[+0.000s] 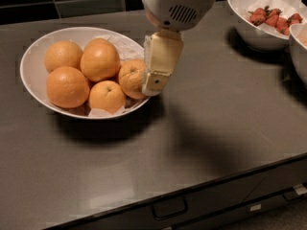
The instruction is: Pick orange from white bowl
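Note:
The white bowl (pixel 29 83), wide and lined with crumpled white paper, sits at the left of the dark counter and holds several oranges. The orange (pixel 129 78), mid-sized with mottled skin, lies at the bowl's right side. My gripper (pixel 152 83) hangs down from the white wrist housing (pixel 175 4) and is open above the bowl's right rim. The orange still rests in the bowl among the others.
Two large bright oranges (pixel 100 60) (pixel 67 86) and a small one (pixel 107 96) crowd the bowl's left and front. A smaller white bowl of red berries (pixel 249 30) stands at the back right, with another bowl (pixel 298 51) at the right edge. A drawer handle (pixel 169 207) is below the counter's front edge.

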Robot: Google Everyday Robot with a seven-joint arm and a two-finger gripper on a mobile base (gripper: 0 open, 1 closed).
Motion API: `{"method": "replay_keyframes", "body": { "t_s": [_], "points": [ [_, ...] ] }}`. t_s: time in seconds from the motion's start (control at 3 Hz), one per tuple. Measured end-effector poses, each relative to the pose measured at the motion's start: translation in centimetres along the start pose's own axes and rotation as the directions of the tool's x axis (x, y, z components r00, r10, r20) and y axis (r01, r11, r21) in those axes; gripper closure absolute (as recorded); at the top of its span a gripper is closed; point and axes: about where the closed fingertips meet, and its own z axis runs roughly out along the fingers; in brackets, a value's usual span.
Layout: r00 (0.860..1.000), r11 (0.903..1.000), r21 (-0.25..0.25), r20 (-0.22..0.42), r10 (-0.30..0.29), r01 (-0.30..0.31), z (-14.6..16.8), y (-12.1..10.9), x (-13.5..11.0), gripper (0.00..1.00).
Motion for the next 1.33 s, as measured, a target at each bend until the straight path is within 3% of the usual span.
{"method": "replay_keyframes", "body": {
  "t_s": [1.33],
  "points": [
    [1.0, 0.9985, -0.052, -0.019, 0.018, -0.019, 2.6, 0.4, 0.7, 0.0]
  ]
}}
